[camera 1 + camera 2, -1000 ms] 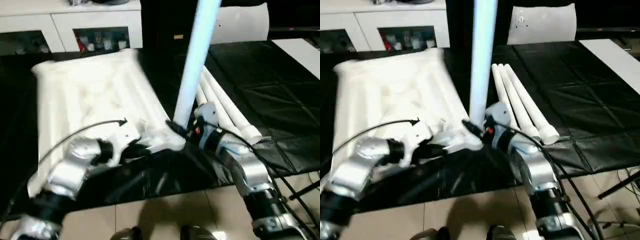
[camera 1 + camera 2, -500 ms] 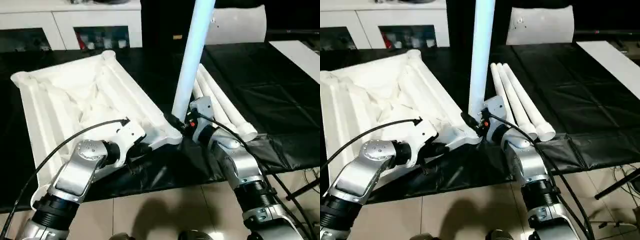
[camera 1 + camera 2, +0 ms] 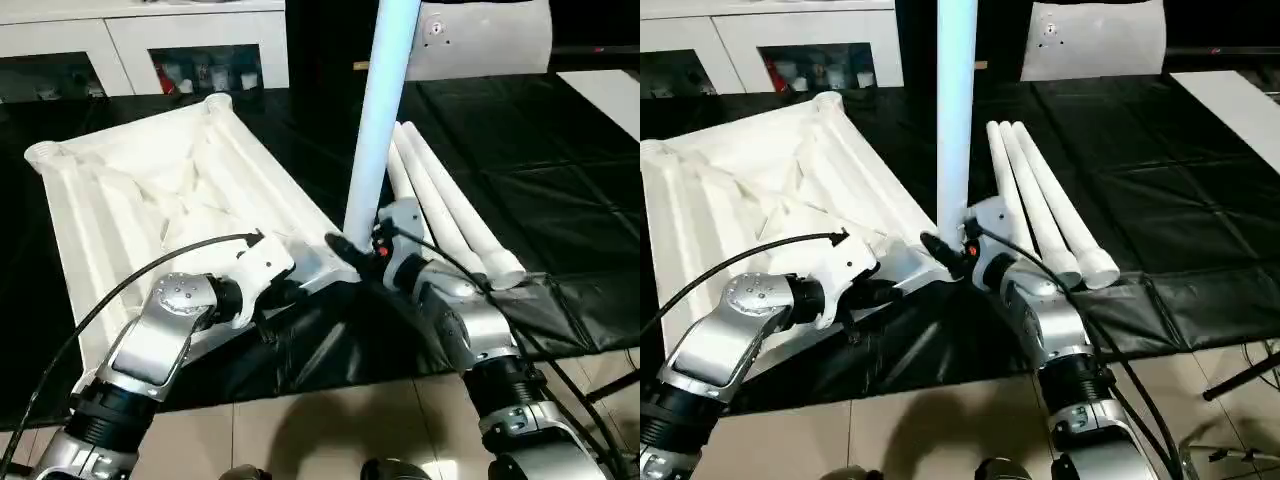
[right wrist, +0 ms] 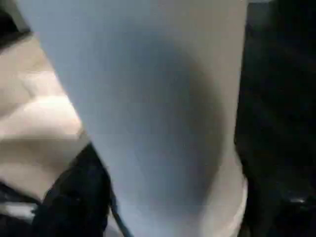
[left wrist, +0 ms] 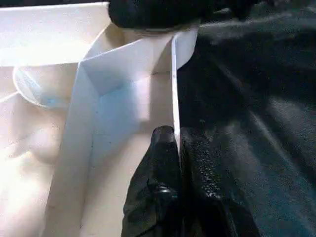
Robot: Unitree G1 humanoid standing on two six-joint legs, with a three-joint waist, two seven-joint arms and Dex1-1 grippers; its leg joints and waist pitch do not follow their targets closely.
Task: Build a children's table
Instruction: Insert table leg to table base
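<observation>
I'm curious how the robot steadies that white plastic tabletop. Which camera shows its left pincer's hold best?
The left wrist view: the left pincer has its black fingers shut on the thin edge wall of the white ribbed plastic tabletop. Both eye views show that silver arm reaching the tabletop's near corner, but the fingers are too small to read.

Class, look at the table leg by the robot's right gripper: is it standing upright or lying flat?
Upright. The leg rises straight from the near corner of the upside-down table top, while three spare legs lie flat on the black sheet.
</observation>
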